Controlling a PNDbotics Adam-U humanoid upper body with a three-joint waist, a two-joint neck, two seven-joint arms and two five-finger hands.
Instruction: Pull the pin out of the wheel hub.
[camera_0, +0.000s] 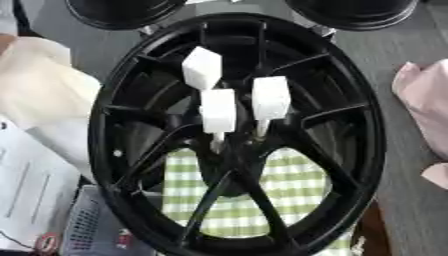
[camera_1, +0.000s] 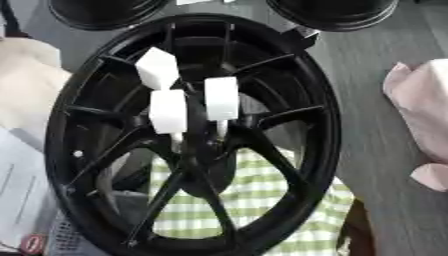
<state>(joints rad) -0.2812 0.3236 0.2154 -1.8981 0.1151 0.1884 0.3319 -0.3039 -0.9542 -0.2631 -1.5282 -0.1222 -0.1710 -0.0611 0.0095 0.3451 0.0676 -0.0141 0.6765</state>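
Near edge, 6 o'clock: green-and-white checked cloth (camera_0: 297, 187), lying under the wheel and seen through the gaps between its spokes. At 7 to 8 o'clock: a grey perforated item (camera_0: 87, 225) and white paper sheets (camera_0: 26, 190). Centre: black wheel (camera_0: 367, 130) with slim paired spokes, filling most of the view, hub (camera_0: 232, 145) at its middle. Three pins with white block-shaped heads stand in the hub area: the middle pin (camera_0: 218, 111) just above the hub centre, its thin pale shank running down into the hub; the right pin (camera_0: 271, 98) at 1 o'clock of the hub, shank likewise seated; the upper-left pin (camera_0: 201, 68) at 11 o'clock, tilted, its shank hidden. At 9 to 10 o'clock: cream cloth (camera_0: 44, 85). At 3 o'clock: pink cloth (camera_0: 424, 100) on the grey surface (camera_0: 394, 45). Far edge, 11 and 1 o'clock: two further black round rims (camera_0: 122, 12), partly cut off. Hands: neither robot hand appears in either view, so their state cannot be told.
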